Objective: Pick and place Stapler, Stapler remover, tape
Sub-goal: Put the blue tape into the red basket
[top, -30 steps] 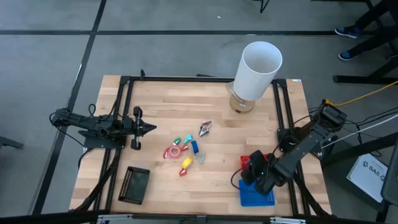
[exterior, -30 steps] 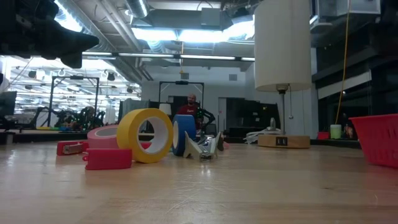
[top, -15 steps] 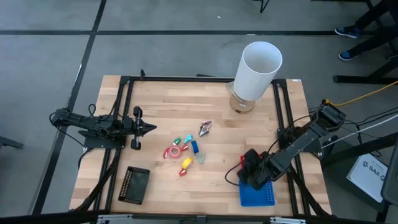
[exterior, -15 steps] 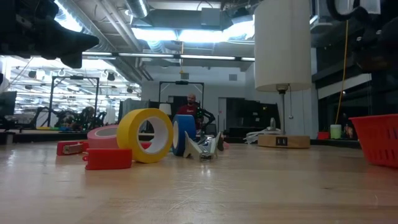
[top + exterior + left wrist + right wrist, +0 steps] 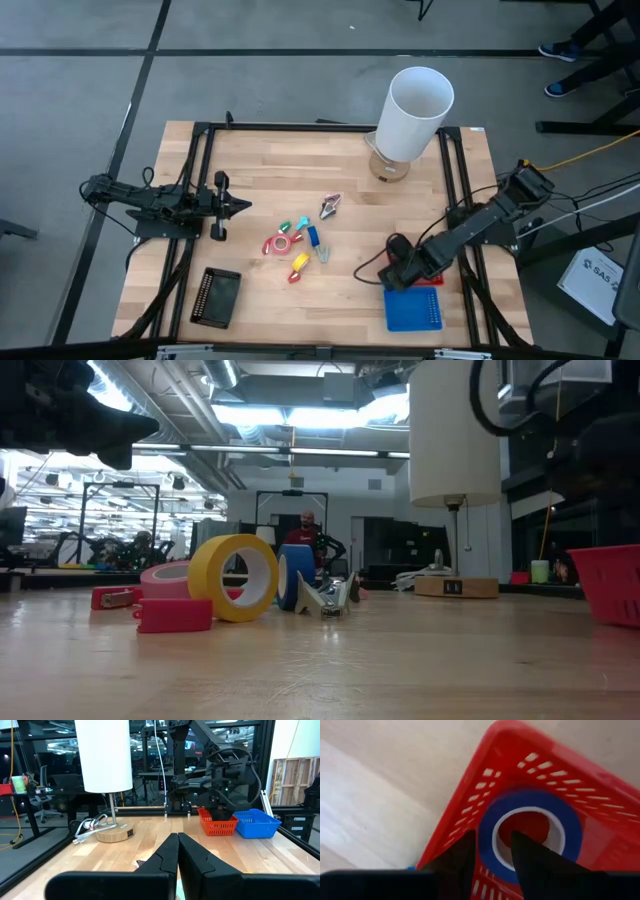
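Observation:
My right gripper (image 5: 393, 272) hangs open, pointing down into the red basket (image 5: 470, 807) at the table's near right. A blue tape roll (image 5: 530, 832) lies flat on the basket's floor, and the fingers stand astride its wall. At the table's middle a yellow roll (image 5: 235, 577) and a blue roll (image 5: 296, 576) stand on edge beside a pink roll (image 5: 167, 573), with a red stapler (image 5: 175, 615) and a metal stapler remover (image 5: 330, 598) next to them. My left gripper (image 5: 240, 206) waits shut and level at the left edge. My right gripper has one finger (image 5: 465, 851) outside the blue roll's ring and the other finger (image 5: 522, 847) over its hole, with the ring's wall (image 5: 486, 837) between them. The fingers come from above. Whether either one touches the roll I cannot tell.
A blue basket (image 5: 412, 310) sits beside the red one on its near side. A tall white cylinder on a wooden foot (image 5: 412, 105) stands at the far right. A black tray (image 5: 218, 297) lies at the near left. Bare wood lies between the tape cluster and the baskets.
My right gripper has gone a little toward the table's left and far side while staying over the red basket, and its arm has swung into the upper right of the low view. The things at the table's middle have kept still.

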